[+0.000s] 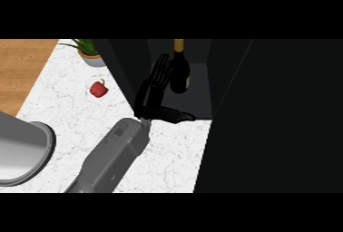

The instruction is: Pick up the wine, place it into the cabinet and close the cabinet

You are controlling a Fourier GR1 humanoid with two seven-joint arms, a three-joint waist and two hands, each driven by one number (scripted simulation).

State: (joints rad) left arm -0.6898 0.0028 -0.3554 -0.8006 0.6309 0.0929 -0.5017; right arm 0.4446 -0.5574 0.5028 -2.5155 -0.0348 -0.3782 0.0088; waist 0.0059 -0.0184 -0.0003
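Observation:
The wine bottle (179, 72), dark with a gold neck, stands upright inside the dark cabinet (201, 97) on the counter. My left hand (153, 97) reaches into the cabinet's opening just left of the bottle. Its fingers (161, 68) are straight and point up alongside the bottle, and the thumb sticks out to the right, lower down. The hand is open and nothing is held in it; whether the fingers touch the bottle is unclear. The cabinet door (275, 118) is a large dark panel swung open at the right. My right hand does not show.
A red bell pepper (99, 89) lies on the white marble counter (74, 113) left of the cabinet. A potted plant (90, 52) stands at the back. A large grey metal vessel (23, 152) fills the lower left. Wood surface (20, 68) borders the counter at upper left.

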